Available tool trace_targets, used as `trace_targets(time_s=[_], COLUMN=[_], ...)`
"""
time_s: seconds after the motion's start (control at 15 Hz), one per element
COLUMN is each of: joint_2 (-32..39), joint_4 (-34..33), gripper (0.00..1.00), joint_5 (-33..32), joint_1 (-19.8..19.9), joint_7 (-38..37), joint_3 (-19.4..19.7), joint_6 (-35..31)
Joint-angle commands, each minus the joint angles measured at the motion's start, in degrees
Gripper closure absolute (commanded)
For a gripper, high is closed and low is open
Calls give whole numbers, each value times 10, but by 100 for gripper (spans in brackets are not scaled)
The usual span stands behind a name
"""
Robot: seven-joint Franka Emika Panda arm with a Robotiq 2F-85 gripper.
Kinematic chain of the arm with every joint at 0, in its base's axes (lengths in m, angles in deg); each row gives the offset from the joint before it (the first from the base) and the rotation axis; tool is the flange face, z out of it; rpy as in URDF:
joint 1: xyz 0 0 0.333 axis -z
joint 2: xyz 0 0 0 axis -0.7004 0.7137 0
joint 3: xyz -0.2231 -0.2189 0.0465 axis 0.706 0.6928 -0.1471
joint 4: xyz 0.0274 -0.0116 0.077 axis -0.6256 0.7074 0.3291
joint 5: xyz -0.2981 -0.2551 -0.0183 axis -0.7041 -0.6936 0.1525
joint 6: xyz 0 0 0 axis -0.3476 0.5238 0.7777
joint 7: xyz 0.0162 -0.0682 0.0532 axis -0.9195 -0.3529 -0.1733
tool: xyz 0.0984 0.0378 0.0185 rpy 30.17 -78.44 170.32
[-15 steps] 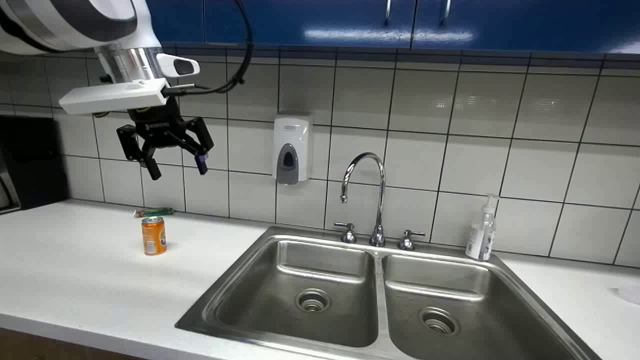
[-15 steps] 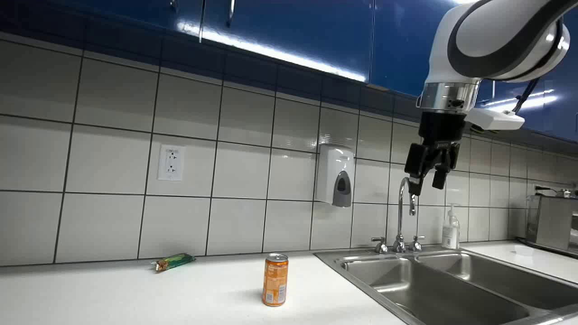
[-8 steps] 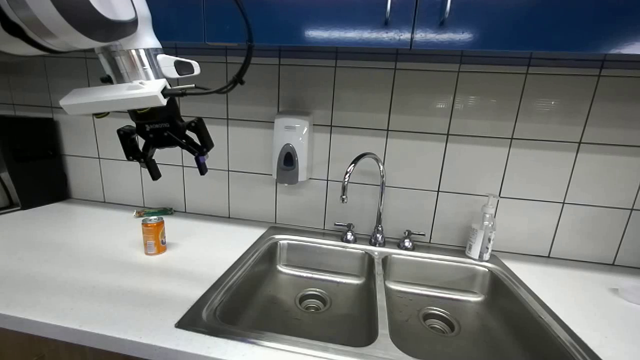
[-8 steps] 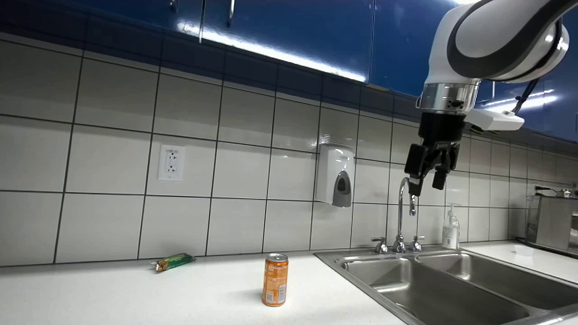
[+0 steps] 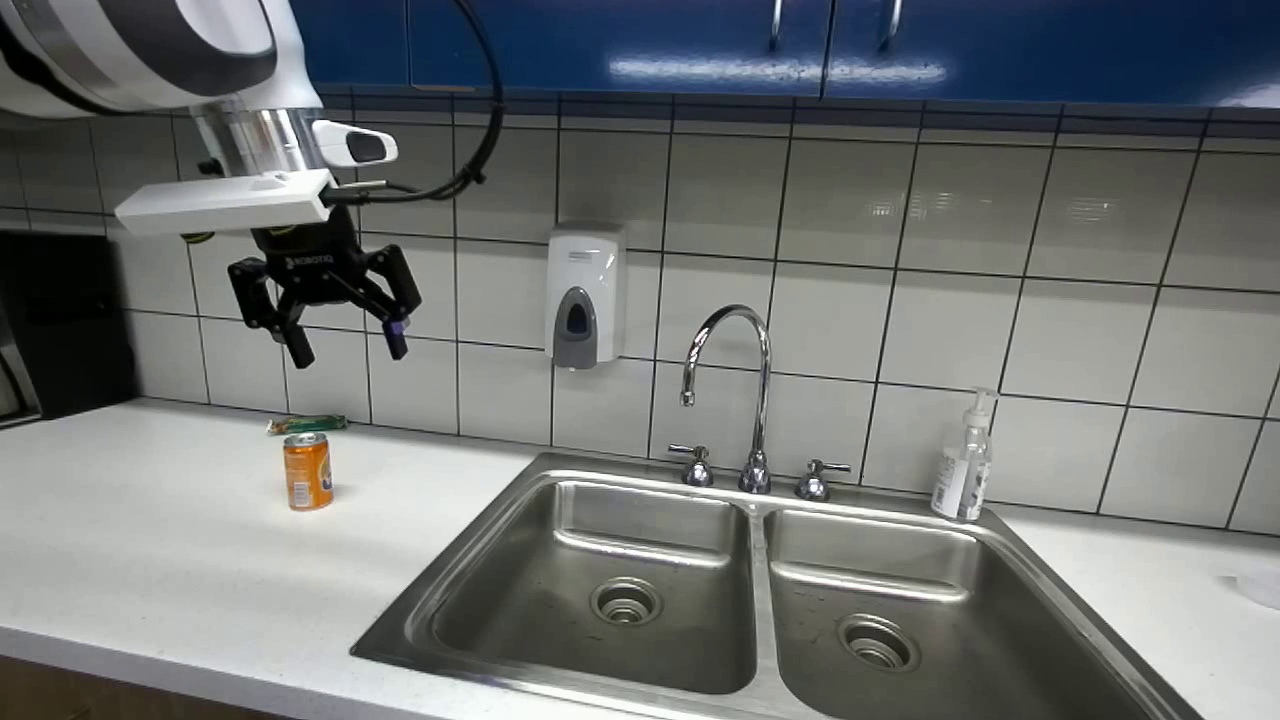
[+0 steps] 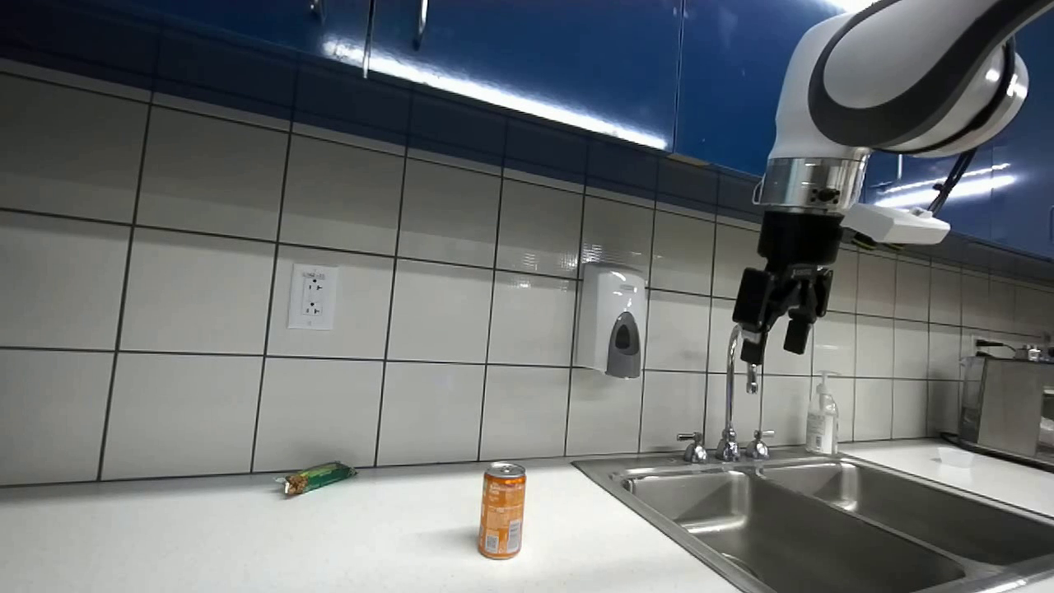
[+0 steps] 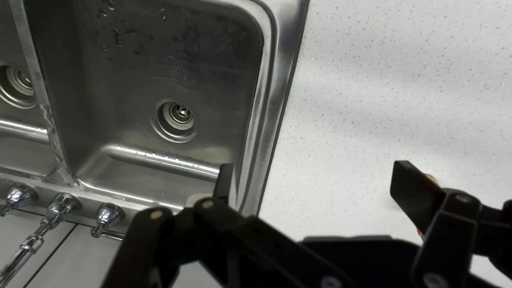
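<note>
My gripper is open, empty and high above the white counter in both exterior views. In the wrist view its fingers stand wide apart, with counter surface and the sink's edge showing between them. An orange can stands upright on the counter below the gripper; it also shows in an exterior view. In the wrist view only slivers of the can show behind a finger. A green wrapped packet lies on the counter near the tiled wall. The gripper touches nothing.
A steel double sink is set into the counter, with a curved faucet behind it. A soap dispenser hangs on the tiles. A pump bottle stands at the sink's back corner. Blue cabinets hang above.
In the last half second, my gripper has moved slightly down, and a little to the left in both exterior views. It stays open. The can and the packet have not moved.
</note>
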Motion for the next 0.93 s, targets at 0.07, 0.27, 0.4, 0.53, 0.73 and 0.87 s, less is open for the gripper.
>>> trace_targets(time_s=[0.07,0.27,0.4,0.53,0.73,0.87], joint_2=[30,57,78,98,128,146], joint_4=[-8,-14,-17,-21,-32,-41], gripper=[0,0,0,0,0,0], joint_5=[39,51,54,53,58,62], joint_1=[-32,-47,-55,-60,-72,-82], joint_7=[17,18,23,24,39,55], joint_3=[-1,-6,-6,-8,-7,-9], joint_6=[6,4,-7,-16,-31,-41])
